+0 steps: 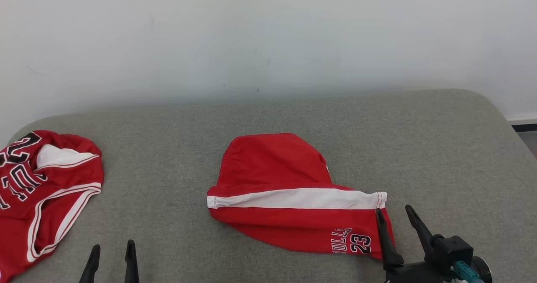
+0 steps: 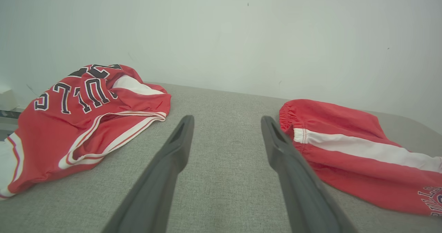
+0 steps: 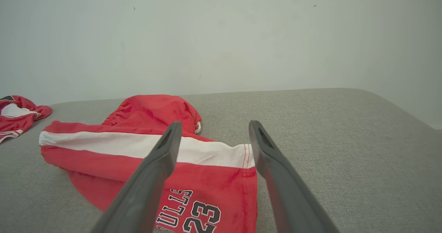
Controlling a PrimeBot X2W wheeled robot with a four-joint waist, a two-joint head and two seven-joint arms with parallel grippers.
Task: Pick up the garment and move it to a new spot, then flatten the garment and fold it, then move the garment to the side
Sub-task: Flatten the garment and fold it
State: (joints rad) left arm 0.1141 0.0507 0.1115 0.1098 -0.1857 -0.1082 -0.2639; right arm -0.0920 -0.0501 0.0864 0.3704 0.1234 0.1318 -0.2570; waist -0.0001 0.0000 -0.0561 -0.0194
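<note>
The garment (image 1: 285, 190), a pair of red shorts with a white side stripe and "BULLS 23" print, lies crumpled and partly doubled over in the middle of the grey fabric surface (image 1: 440, 148). My right gripper (image 1: 394, 210) is open at the shorts' right hem, one finger over the printed corner and the other just off the cloth. In the right wrist view that gripper (image 3: 214, 124) straddles the hem edge of the shorts (image 3: 114, 146), holding nothing. My left gripper (image 1: 113, 245) stands open and empty near the front edge, left of the shorts (image 2: 345, 136), over bare fabric (image 2: 227, 119).
A second red piece, a jersey (image 1: 46, 190) with white trim and black lettering, lies bunched at the far left (image 2: 86, 119). A pale wall rises behind the surface. The surface rounds off at the right, with floor (image 1: 526, 138) beyond.
</note>
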